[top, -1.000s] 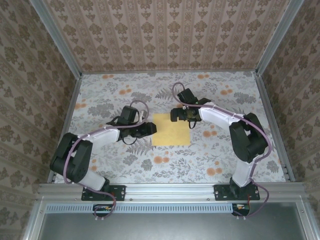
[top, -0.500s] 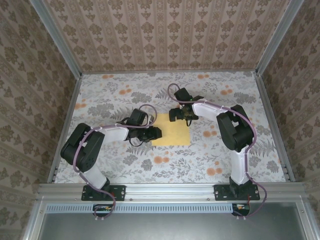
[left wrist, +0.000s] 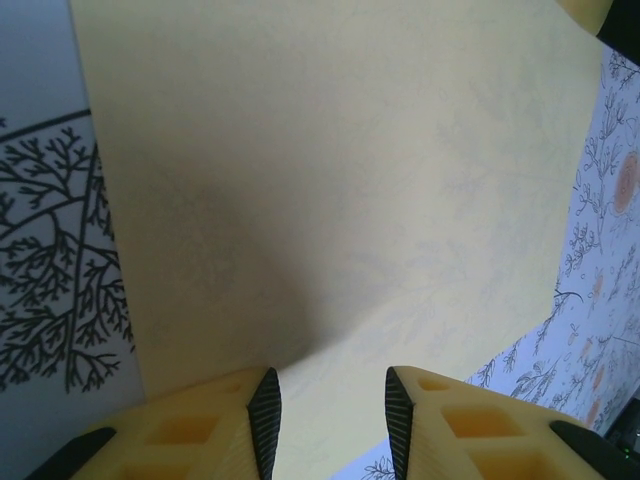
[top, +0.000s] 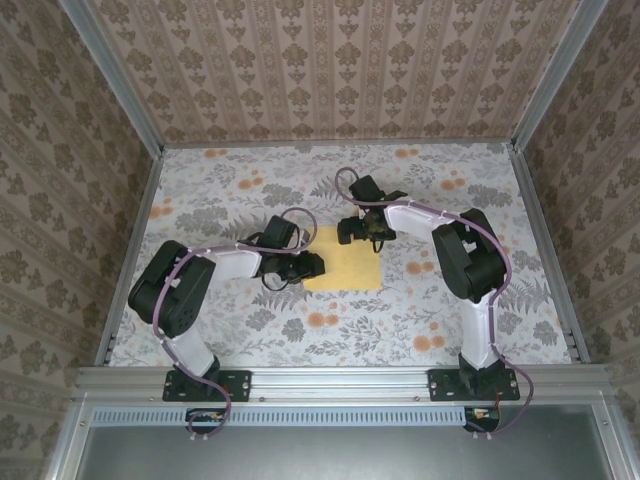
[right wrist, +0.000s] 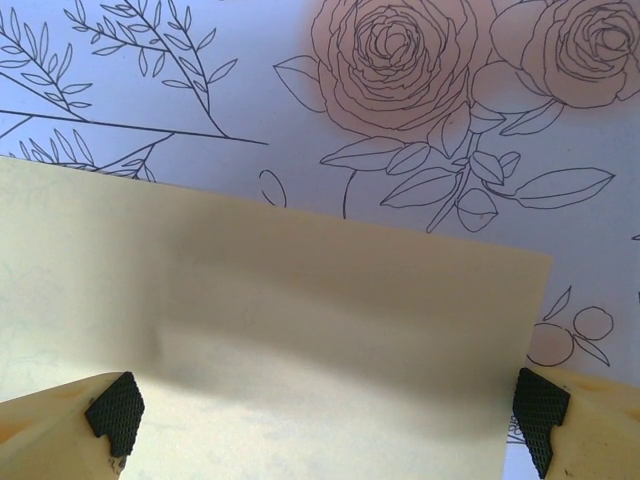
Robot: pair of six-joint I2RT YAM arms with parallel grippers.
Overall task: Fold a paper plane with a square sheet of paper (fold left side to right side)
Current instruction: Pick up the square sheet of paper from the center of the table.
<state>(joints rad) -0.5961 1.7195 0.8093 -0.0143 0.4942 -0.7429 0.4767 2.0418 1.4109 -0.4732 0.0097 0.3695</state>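
Floral cloth (top: pixel 230 190) lies between patterned walls (top: pixel 340 60).

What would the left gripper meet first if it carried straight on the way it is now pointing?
The square sheet of paper: the left gripper points down at it near its left edge, with yellow paper showing between the parted jaws. Whether the tips already touch it is unclear.

Camera layout: one overhead view, two wrist views.
The top external camera sits high behind the arm bases (top: pixel 207 383), looking down and forward over the whole table (top: pixel 200 200). The left wrist camera looks past the left end effector (left wrist: pixel 331 420) onto the sheet (left wrist: pixel 330 180) at very close range; the right wrist camera looks past the right end effector (right wrist: pixel 327 412) at one sheet corner, equally close. All three views share the sheet.
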